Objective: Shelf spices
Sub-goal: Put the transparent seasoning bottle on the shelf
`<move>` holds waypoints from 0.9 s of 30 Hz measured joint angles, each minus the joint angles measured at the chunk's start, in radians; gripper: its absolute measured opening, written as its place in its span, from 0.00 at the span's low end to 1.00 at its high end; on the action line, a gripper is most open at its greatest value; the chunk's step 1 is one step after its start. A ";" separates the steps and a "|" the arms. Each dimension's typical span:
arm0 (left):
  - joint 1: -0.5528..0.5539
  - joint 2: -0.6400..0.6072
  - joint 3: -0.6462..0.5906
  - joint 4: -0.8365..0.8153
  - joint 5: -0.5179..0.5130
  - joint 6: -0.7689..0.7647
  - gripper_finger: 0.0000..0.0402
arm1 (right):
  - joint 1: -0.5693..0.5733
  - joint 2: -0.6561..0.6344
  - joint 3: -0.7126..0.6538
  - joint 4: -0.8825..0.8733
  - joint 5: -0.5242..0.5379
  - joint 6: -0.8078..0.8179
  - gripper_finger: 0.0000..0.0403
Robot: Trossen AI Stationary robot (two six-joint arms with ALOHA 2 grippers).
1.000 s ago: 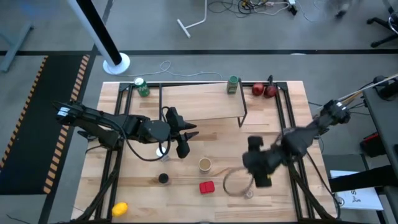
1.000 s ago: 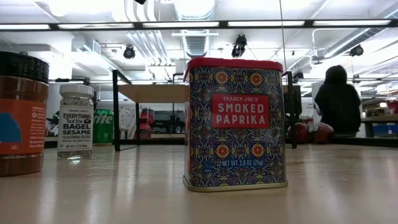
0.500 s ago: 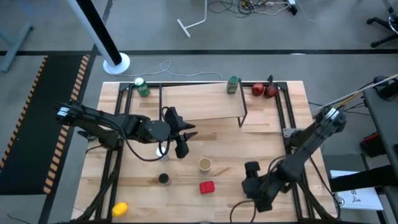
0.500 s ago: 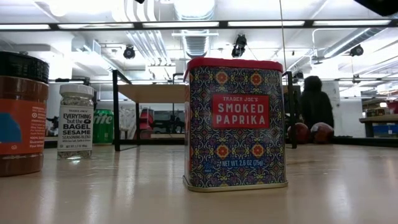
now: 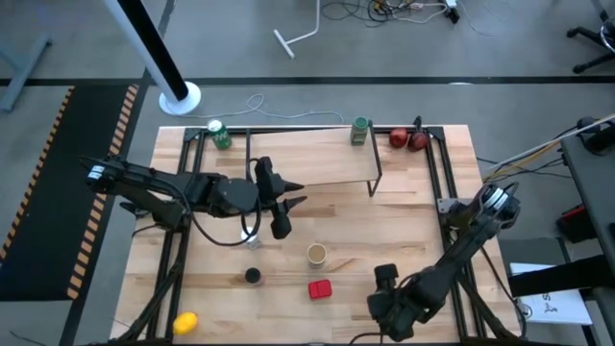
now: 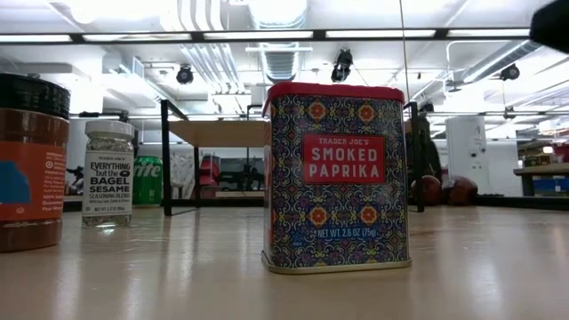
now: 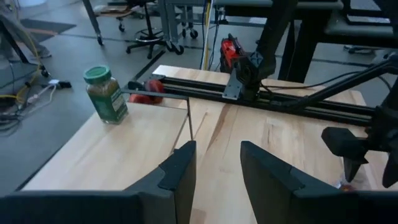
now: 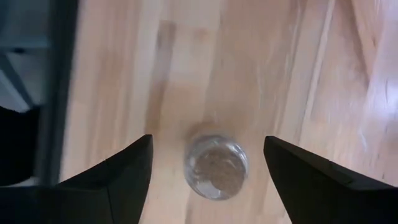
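Two arms work over the wooden table (image 5: 404,192), and neither holds anything. The right gripper (image 8: 205,163) hangs low near the table's front edge, its fingers (image 8: 118,175) spread wide with the small clear jar (image 8: 215,165) standing between them, untouched on either side; the high view shows only this arm's dark body (image 5: 394,300) there, covering the jar. The left gripper (image 5: 281,213) hovers at mid-table, just in front of the shelf (image 5: 307,159), fingers (image 7: 178,175) parted and empty, with the white-capped jar (image 5: 250,234) partly hidden beneath it. The green-capped jar (image 5: 359,131) already stands on the shelf's pale top, at its back right corner. On the open boards in front sit the tan tub (image 5: 316,254), the red square tin (image 5: 319,288) and the dark-capped jar (image 5: 252,276), all well apart from each other. The low view shows the tin close up, labelled smoked paprika (image 6: 336,176), with the white-capped sesame jar (image 6: 108,173) and the brown dark-capped jar (image 6: 30,160) off to one side. A green can (image 5: 219,134) stands at the back left and two red fruits (image 5: 408,139) at the back right.
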 joint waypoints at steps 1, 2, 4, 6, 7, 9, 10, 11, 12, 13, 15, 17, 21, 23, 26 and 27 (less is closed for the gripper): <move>0.001 0.000 0.000 0.001 0.000 0.008 0.28 | 0.000 0.010 0.000 -0.012 0.000 0.006 0.70; 0.002 0.000 0.000 0.001 0.000 0.013 0.28 | 0.000 0.019 0.001 -0.017 -0.001 0.014 0.71; 0.007 0.000 0.000 0.001 -0.001 0.015 0.28 | 0.000 0.033 0.001 -0.030 -0.007 0.026 0.70; 0.010 0.000 0.000 0.001 -0.001 0.018 0.28 | 0.000 0.040 0.001 -0.031 -0.009 0.039 0.71; 0.010 0.000 0.000 0.001 -0.001 0.018 0.28 | 0.000 0.043 0.001 -0.028 -0.009 0.041 0.71; 0.010 0.000 0.000 0.001 -0.001 0.018 0.28 | 0.000 0.047 0.000 -0.033 -0.008 0.043 0.71; 0.010 0.000 0.000 0.001 -0.001 0.019 0.28 | 0.000 0.047 -0.003 -0.034 -0.008 0.043 0.71; 0.010 0.000 0.000 0.001 -0.001 0.018 0.28 | 0.000 0.047 -0.005 -0.033 -0.006 0.043 0.71; 0.010 0.000 0.000 0.001 -0.001 0.018 0.28 | 0.000 0.047 -0.008 -0.032 -0.005 0.044 0.70; 0.009 0.000 0.000 0.001 -0.001 0.017 0.28 | 0.000 0.047 -0.013 -0.033 -0.004 0.046 0.70; 0.009 0.000 0.000 0.001 -0.001 0.017 0.28 | 0.000 0.047 -0.022 -0.034 -0.005 0.048 0.68; 0.009 0.000 0.000 0.001 -0.001 0.018 0.28 | 0.000 0.047 -0.031 -0.027 -0.004 0.052 0.66; 0.010 0.000 0.000 0.001 -0.001 0.018 0.28 | -0.001 0.047 -0.049 -0.012 -0.001 0.054 0.62; 0.010 0.000 0.000 0.001 -0.001 0.018 0.28 | -0.001 0.047 -0.055 -0.008 -0.001 0.054 0.61; 0.010 0.000 -0.002 0.001 0.000 0.011 0.28 | -0.001 0.047 -0.062 -0.005 -0.002 0.049 0.59; 0.010 0.000 -0.006 0.001 0.000 0.005 0.28 | -0.003 0.047 -0.065 -0.004 -0.002 0.048 0.58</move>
